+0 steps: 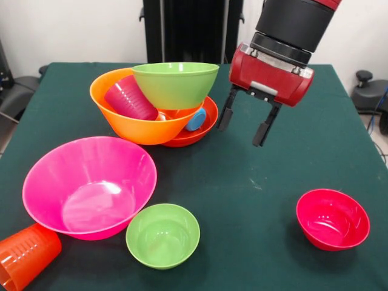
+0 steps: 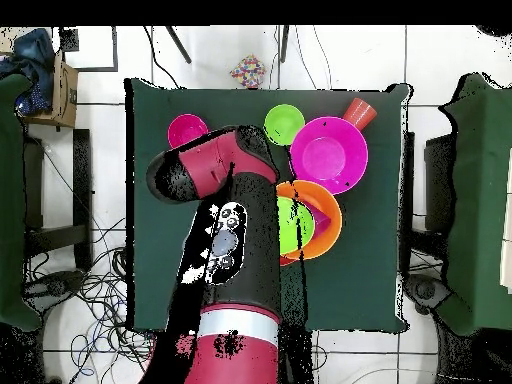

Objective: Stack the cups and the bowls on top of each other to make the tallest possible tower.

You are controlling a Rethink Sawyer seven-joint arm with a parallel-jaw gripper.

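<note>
On the green surface [image 1: 254, 200] the tower [image 1: 160, 106] nests a purple cup [image 1: 128, 98] and tilted green bowl [image 1: 176, 83] in a glossy orange bowl [image 1: 136, 121] on a shallow red bowl [image 1: 203, 124], a blue cup [image 1: 195, 119] wedged between, while the claw [image 1: 242, 126] hangs beside it, spread and empty.

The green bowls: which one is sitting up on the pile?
The bigger lime green bowl, tilted inside the large orange bowl. The small lime green bowl sits alone on the table, beside the pink bowl.
</note>
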